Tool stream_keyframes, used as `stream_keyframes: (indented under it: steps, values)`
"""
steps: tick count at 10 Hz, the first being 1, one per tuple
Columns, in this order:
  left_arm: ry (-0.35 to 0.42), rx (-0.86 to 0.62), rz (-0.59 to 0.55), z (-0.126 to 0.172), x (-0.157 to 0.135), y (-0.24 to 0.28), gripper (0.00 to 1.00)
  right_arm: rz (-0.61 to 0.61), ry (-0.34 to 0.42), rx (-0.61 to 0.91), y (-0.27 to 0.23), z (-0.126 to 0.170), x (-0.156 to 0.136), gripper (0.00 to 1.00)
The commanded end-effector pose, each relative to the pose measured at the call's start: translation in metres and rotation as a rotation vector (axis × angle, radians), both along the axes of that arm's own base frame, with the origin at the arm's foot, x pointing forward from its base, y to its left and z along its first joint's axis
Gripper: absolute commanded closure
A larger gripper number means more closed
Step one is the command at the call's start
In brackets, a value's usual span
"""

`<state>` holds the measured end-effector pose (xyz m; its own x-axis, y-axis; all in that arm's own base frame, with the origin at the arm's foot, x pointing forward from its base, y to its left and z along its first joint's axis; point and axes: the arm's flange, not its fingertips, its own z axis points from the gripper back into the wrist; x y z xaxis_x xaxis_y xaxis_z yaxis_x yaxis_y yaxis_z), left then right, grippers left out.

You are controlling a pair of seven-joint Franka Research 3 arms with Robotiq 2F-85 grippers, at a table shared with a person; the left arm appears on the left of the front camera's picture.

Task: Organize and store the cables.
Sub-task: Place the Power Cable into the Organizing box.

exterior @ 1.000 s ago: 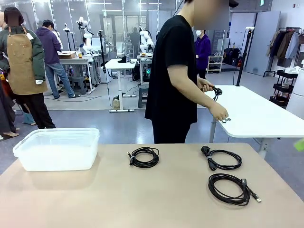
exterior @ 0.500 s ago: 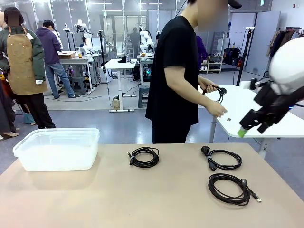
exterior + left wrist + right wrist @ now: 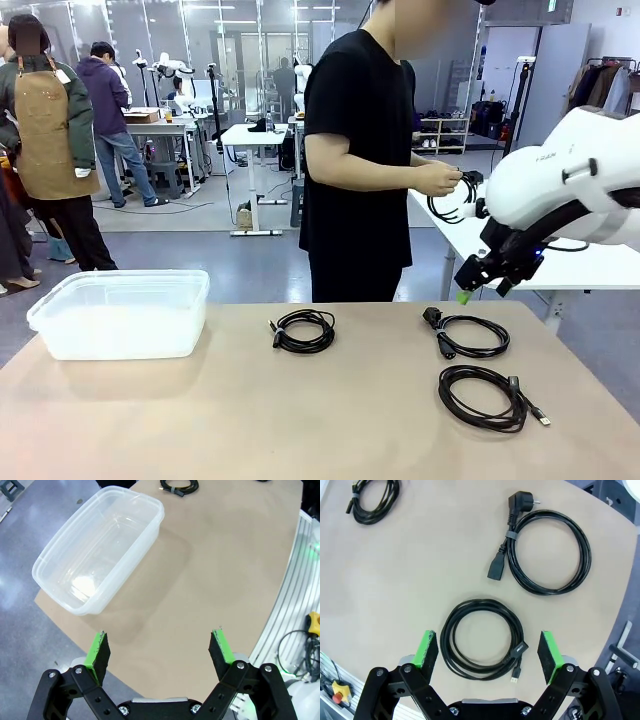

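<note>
Nearest us on the tan tabletop (image 3: 200, 420) lies a loose black cable coil (image 3: 447, 645) with a small flat plug. Seen from the right wrist, it sits framed between the green pads of the right end effector (image 3: 488, 642), which is spread wide and holds nothing. Just beyond is a second coil (image 3: 584, 555) with a round mains plug and a grey tie. A third coil (image 3: 300, 347) rests near the middle of the tabletop. Well apart, at the left, stands a clear plastic bin (image 3: 120, 335). The left end effector (image 3: 159, 645) hangs above the tabletop edge near it, also wide open and empty. At the far side, a person's hands (image 3: 440, 180) hold another cable (image 3: 450, 207) over a white table (image 3: 560, 250).

We judge the main risk to be a partial grasp. We see no tie on the near coil, so the fingers may catch only some loops, and the rest could uncoil and drag on the way to the bin. The person's hands could also enter the arm's path.

The right wrist view shows the plugs and the tie plainly. The front view shows the right end effector raised clear of the tabletop. The left wrist view shows the bin empty inside, which its frosted wall hides from the front.
</note>
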<state>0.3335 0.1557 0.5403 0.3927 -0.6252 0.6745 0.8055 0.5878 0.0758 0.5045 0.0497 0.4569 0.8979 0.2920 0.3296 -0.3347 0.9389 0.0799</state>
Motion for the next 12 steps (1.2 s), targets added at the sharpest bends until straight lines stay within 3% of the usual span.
stream_keyframes:
  steps: [1, 2, 8, 12]
  values:
    - [-0.011, -0.011, -0.022, 0.000, -0.001, 0.001, 0.00, -0.015, -0.014, -0.006, 0.008, 0.000, 0.006, 0.00]
    - [-0.011, -0.011, -0.022, 0.000, -0.001, 0.001, 0.00, -0.010, 0.015, -0.016, 0.008, 0.003, -0.001, 0.00]
    - [-0.011, -0.011, -0.022, 0.000, -0.001, 0.001, 0.00, 0.008, 0.003, -0.005, 0.005, -0.005, 0.003, 0.00]
    - [-0.011, -0.011, -0.022, 0.000, -0.001, 0.001, 0.00, -0.056, 0.046, 0.021, 0.015, -0.055, 0.081, 0.00]
